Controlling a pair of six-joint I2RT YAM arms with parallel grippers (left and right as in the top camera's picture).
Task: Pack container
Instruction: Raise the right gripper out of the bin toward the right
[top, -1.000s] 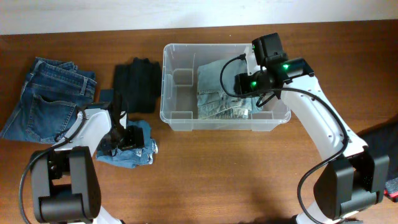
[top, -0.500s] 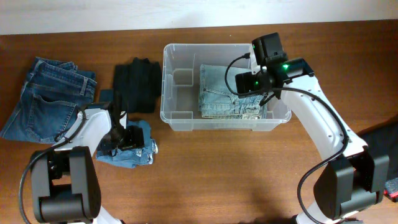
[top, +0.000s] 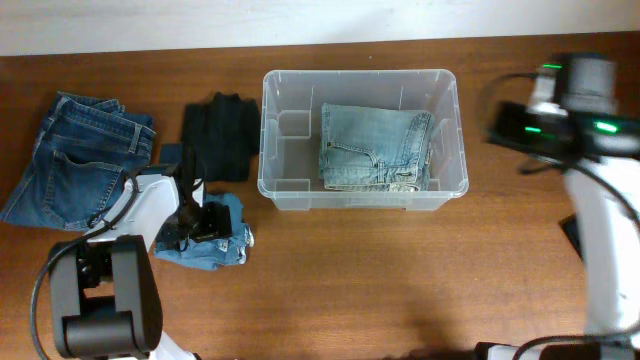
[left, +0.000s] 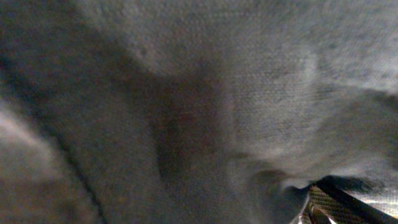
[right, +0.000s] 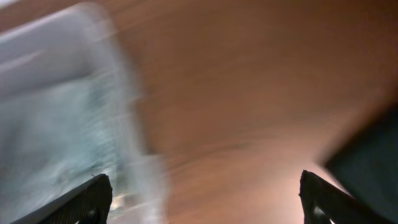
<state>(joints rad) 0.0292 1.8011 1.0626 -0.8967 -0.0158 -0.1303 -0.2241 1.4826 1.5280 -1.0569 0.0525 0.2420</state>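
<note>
1. Off to the left of my left gripper (top: 198, 224) lay dark blue jeans (top: 75, 160), with a folded black garment (top: 220, 135) just beyond the gripper.
2. That gripper was pressed onto a crumpled light-blue denim piece (top: 210, 248). Its wrist camera showed mostly cloth, and its jaws stood wide open.
3. The container (top: 360, 73) stood on the table (top: 400, 270) to that gripper's right, with folded pale jeans (top: 375, 148) inside.
4. My right gripper (right: 204, 186) hung over bare wood with its fingers (right: 93, 199) spread wide and nothing between them. The container was near on its left.
</note>
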